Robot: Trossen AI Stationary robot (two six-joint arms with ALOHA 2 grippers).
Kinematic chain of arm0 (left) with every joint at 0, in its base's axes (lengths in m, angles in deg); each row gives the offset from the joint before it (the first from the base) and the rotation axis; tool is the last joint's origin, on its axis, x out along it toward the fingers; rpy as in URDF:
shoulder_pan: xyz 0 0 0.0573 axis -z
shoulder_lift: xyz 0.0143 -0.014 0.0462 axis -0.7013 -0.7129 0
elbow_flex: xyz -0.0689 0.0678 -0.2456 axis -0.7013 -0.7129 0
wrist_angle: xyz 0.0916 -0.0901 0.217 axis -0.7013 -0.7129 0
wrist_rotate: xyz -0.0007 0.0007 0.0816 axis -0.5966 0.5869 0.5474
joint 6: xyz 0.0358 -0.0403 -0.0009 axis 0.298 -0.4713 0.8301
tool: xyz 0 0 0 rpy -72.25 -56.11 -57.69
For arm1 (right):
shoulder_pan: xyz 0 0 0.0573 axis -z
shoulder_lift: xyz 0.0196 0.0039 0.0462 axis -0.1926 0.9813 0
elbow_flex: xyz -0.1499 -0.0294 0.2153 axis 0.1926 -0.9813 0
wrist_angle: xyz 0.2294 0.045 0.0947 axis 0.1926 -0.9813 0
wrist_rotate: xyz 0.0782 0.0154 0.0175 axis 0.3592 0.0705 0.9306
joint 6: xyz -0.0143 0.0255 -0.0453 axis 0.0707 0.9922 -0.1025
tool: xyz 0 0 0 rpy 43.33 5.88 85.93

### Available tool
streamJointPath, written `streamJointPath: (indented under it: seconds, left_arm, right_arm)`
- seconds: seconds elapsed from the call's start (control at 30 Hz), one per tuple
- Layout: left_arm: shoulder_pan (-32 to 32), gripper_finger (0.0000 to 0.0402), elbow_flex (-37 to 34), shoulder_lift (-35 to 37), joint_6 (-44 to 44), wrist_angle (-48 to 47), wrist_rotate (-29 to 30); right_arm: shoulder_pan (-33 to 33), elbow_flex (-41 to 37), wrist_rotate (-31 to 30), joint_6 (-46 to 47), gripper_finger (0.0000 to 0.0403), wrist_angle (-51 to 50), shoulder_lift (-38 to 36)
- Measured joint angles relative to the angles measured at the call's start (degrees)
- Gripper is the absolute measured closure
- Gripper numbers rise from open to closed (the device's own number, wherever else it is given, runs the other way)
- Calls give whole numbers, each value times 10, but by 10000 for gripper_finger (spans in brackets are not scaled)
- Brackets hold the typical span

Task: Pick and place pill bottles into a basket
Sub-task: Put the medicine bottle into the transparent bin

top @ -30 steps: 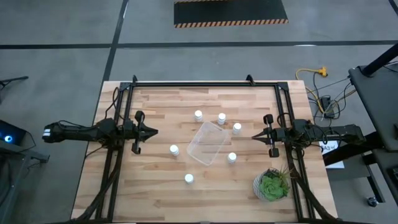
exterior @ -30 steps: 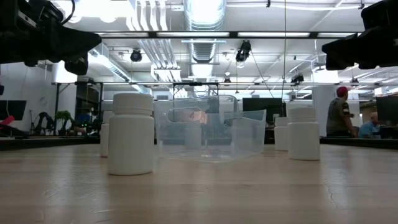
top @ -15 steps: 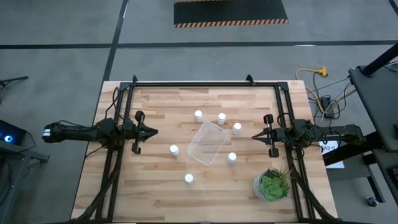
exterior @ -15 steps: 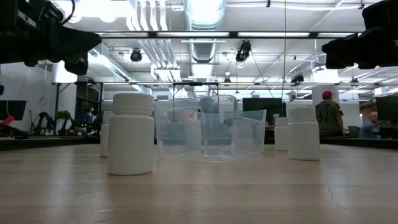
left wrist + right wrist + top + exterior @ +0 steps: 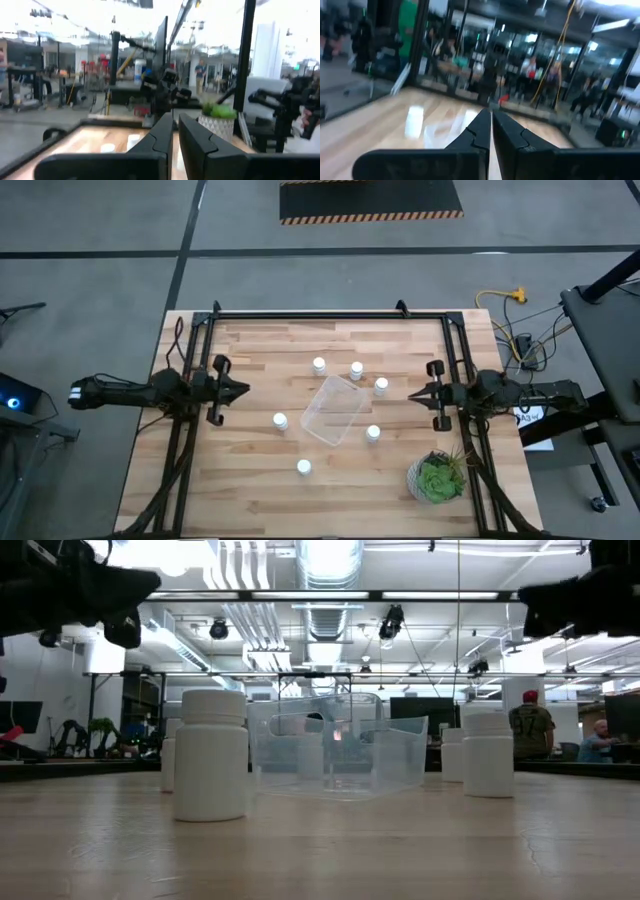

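Note:
Several small white pill bottles stand upright on the wooden table around the basket (image 5: 334, 409), a clear bin lying askew at mid-table. Three stand on its far side (image 5: 319, 365) (image 5: 356, 370) (image 5: 381, 386), and others on its left (image 5: 281, 421), right (image 5: 373, 434) and near side (image 5: 303, 468). In the low view one bottle (image 5: 210, 755) stands nearest, with the basket (image 5: 335, 745) behind it. My left gripper (image 5: 247, 389) hovers shut at the table's left, well above the wood, pointing toward the basket. My right gripper (image 5: 411, 395) hovers shut at the right. Neither has anything between its fingers (image 5: 175, 125) (image 5: 491, 120).
A green potted plant (image 5: 436, 478) stands at the table's near right corner. A black frame (image 5: 330, 316) runs along the far edge and down both sides. Bare wood lies along the near left of the table. People stand in the room beyond (image 5: 528, 730).
Both grippers have tipped their fingertips a little upward while staying where they were, still shut. The bottles and the basket have not moved.

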Motion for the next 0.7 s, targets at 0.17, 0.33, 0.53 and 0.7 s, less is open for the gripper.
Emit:
streamJointPath:
  seconds: [0.17, 0.33, 0.53, 0.7]
  left_arm:
    - [0, 389, 0, 0, -2, 61, 0]
    - [0, 389, 0, 0, -3, 114, 0]
    - [0, 389, 0, 0, -3, 178, 0]
    - [0, 389, 0, 0, -17, 196, 0]
  right_arm:
    - [0, 0, 0, 42, 394, 96, 0]
    - [0, 0, -10, 114, 394, 148, 0]
    - [0, 0, -81, 290, 394, 196, 0]
    - [0, 0, -94, 348, 394, 190, 0]
